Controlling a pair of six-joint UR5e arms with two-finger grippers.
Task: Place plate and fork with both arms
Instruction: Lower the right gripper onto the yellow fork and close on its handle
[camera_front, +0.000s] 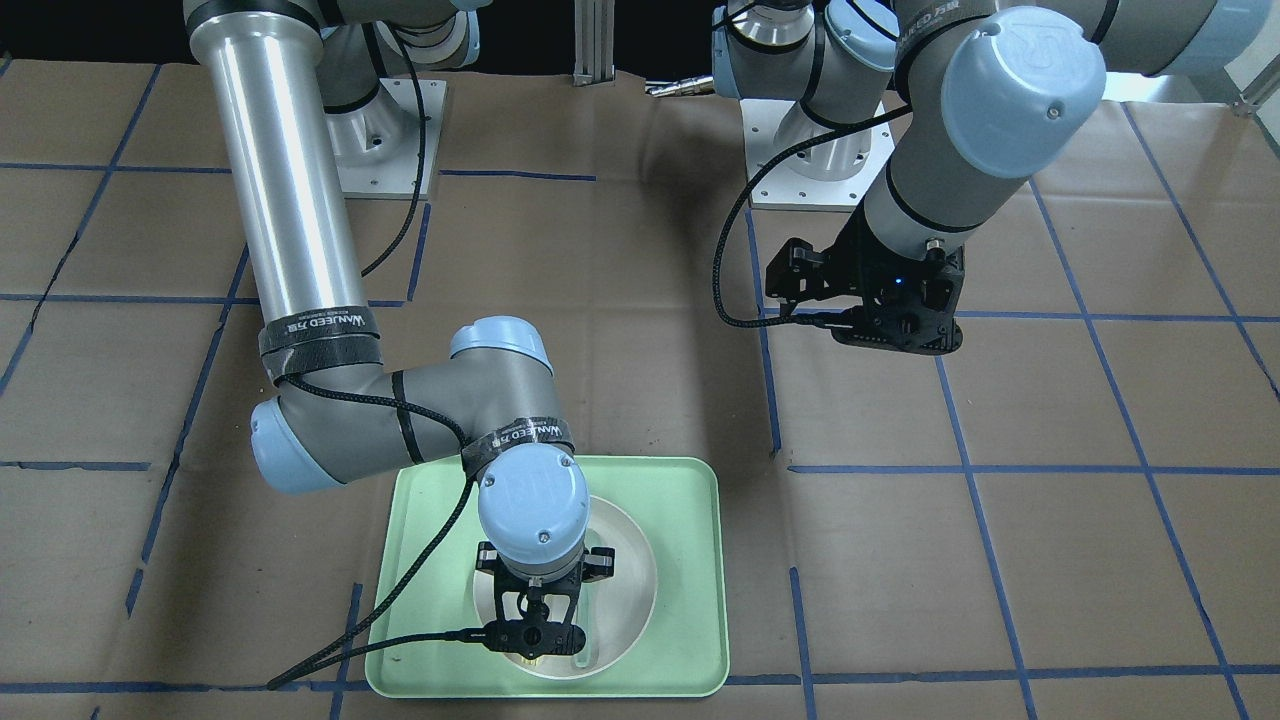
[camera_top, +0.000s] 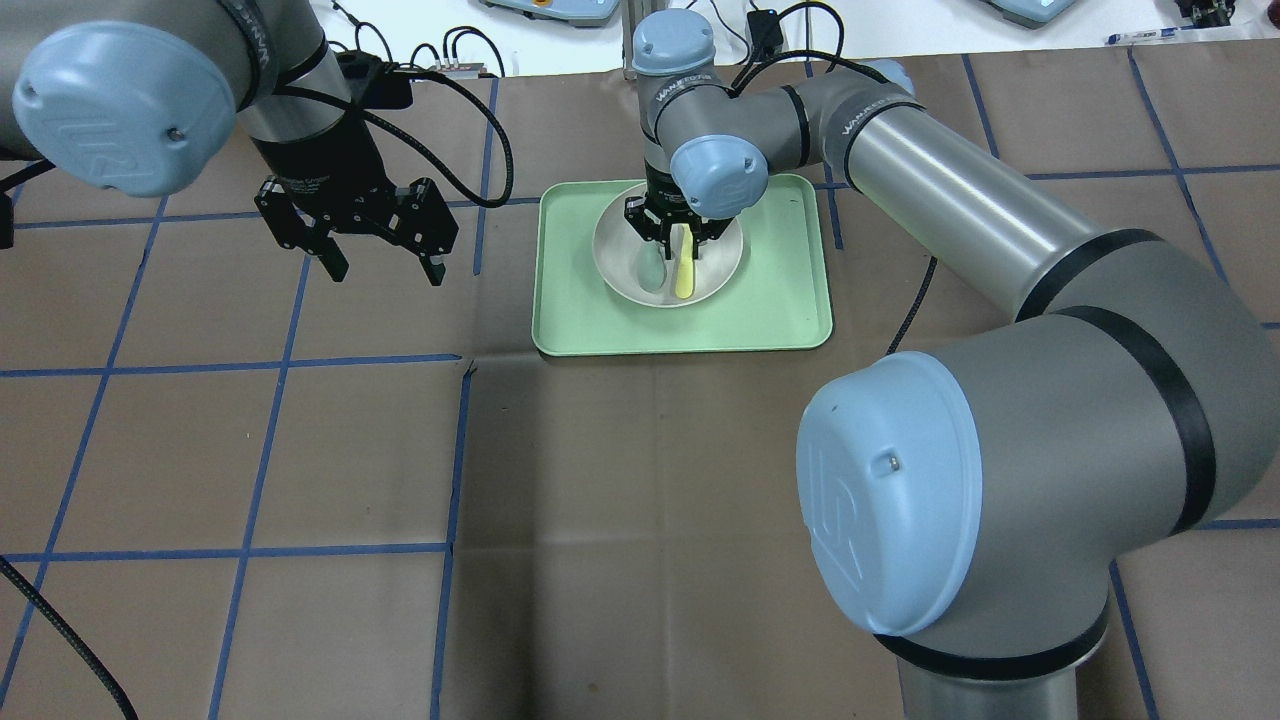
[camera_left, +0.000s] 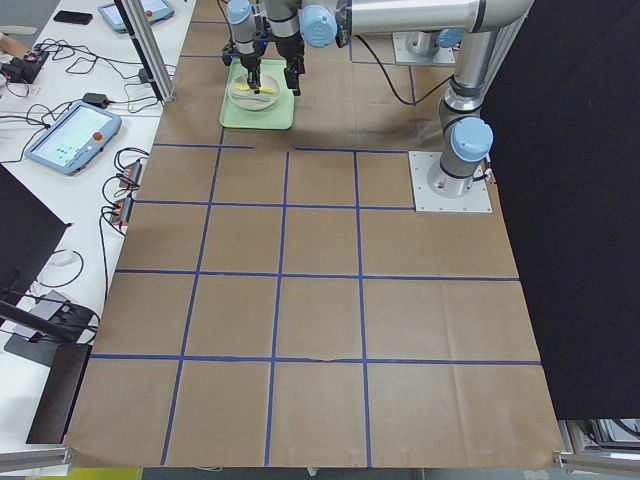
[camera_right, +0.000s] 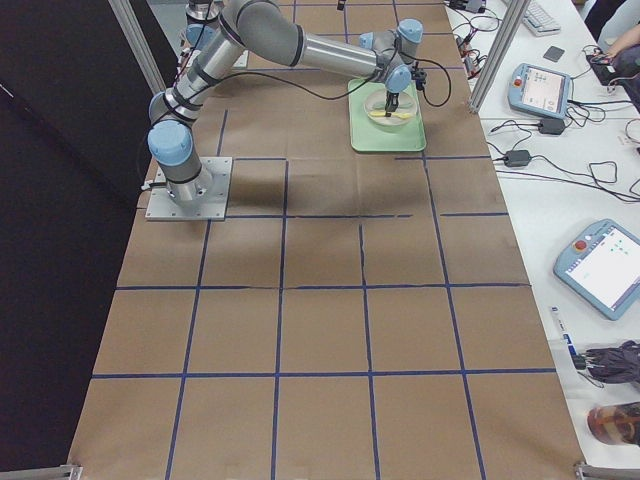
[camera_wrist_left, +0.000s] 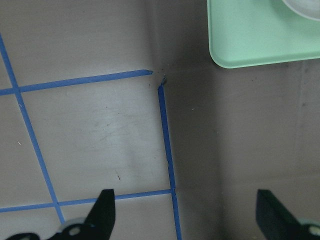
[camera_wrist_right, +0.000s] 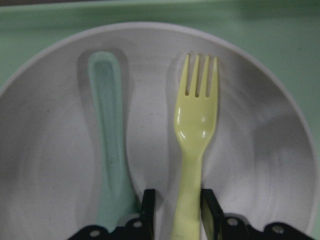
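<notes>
As the yellow plastic fork (camera_wrist_right: 195, 125) looks light, stiff and slick, its handle is best pinched where the right tool (camera_wrist_right: 178, 202) is narrowly spread astride it. The left tool (camera_top: 385, 270) is spread wide.

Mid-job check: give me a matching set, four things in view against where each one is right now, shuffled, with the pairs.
1 fork
2 spoon
3 plate
4 left gripper

a open, above bare table
b on the tray
c grey-green, lying in the plate
d handle flanked by right gripper

Pairs: 1-d, 2-c, 3-b, 4-a
</notes>
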